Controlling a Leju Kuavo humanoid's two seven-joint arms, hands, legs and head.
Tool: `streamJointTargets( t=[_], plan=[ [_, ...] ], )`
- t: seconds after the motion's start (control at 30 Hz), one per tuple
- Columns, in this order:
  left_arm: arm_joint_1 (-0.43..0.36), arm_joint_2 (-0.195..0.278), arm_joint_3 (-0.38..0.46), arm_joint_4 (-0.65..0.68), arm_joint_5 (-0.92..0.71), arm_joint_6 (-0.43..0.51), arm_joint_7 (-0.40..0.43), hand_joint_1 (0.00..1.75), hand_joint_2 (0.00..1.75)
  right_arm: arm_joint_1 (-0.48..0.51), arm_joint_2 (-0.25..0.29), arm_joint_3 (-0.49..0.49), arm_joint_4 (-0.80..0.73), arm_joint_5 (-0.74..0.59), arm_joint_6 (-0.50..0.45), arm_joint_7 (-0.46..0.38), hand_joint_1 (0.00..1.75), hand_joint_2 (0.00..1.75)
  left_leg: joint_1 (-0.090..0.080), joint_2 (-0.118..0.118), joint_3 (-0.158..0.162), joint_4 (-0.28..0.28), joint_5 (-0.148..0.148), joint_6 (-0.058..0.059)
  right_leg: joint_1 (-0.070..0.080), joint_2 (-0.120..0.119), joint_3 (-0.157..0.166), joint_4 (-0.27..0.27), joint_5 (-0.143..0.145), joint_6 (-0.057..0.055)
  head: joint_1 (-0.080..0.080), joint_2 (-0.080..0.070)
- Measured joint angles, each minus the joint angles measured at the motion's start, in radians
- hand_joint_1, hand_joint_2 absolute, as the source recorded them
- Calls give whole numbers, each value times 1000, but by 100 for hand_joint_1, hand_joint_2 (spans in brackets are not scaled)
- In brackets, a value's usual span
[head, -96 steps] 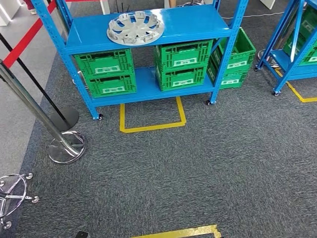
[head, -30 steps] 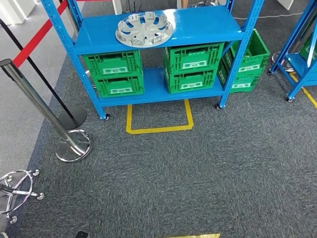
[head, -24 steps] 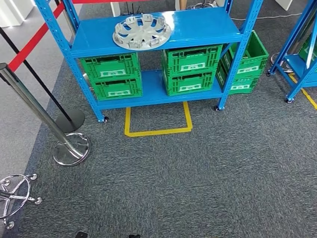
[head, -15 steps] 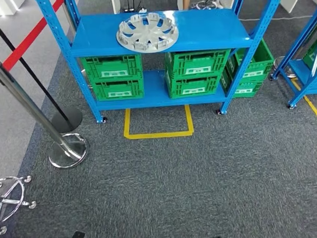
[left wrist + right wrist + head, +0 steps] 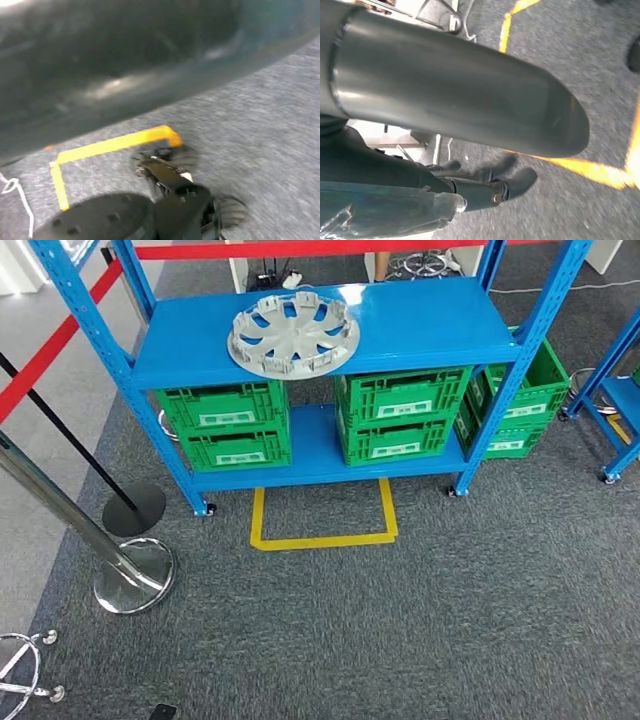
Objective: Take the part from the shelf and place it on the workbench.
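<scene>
While part (image 5: 293, 334) lay flat on far blue shelf (image 5: 423, 325), hands hung low, well apart; grip unclear.

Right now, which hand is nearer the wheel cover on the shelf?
Cannot tell. Both wrist views face down at carpet and yellow tape; the wheel cover lies ahead on the blue shelf, slightly left of centre.

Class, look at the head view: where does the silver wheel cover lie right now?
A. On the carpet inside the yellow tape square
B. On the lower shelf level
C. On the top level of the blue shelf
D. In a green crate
C: the wheel cover lies flat on the top level of the blue shelf, above the green crates.
</scene>
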Motion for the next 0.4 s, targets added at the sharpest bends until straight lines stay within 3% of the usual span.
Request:
streamJointTargets(
  t=[0.03,0.1,0.17,0.2,0.23,0.3,0.33,0.37,0.4],
  plan=[
    [-3,-1,1,0,1,1,7,0,0,-2,0,-2,0,0,0,0,0,0,0,3,-39,62,-2,-5,-1,0,15,-7,-5,-6,-2,0],
    [-3,-3,4,0,4,6,30,0,0,-5,0,-6,0,-2,-1,-2,0,0,1,7,-126,166,-53,-10,0,2,45,-22,-19,-13,-3,0],
    [-1,-4,8,0,8,16,51,0,0,-6,0,-12,0,-8,-2,-3,0,0,1,7,-189,194,-109,-8,0,7,75,-33,-36,-14,-3,0],
    [-1,-4,10,0,10,19,56,0,0,-5,0,-16,0,-12,-2,-2,0,0,1,7,-205,174,-105,-6,0,8,91,-37,-46,-13,-4,0],
    [-1,-4,12,0,10,21,59,0,0,-4,0,-20,0,-16,-3,0,0,0,0,7,-211,133,-70,-2,0,9,108,-39,-57,-11,-4,0],
    [0,-3,17,0,11,20,61,0,0,-3,1,-28,0,-24,-4,3,0,0,-1,10,-210,22,49,6,1,11,132,-39,-80,-5,-5,0],
    [1,-3,19,-1,11,20,62,0,0,-4,1,-33,0,-27,-5,2,0,0,-3,10,-209,-16,85,10,3,13,138,-38,-92,1,-5,0],
    [1,-3,21,-1,11,18,64,0,0,-4,1,-37,0,-31,-5,1,0,0,-4,11,-210,-36,103,13,4,15,143,-39,-104,8,-6,0],
    [2,-3,22,-1,11,17,65,0,0,-5,1,-40,0,-33,-5,1,0,0,-5,11,-213,-42,98,14,6,16,148,-37,-111,11,-6,0]
  ],
)
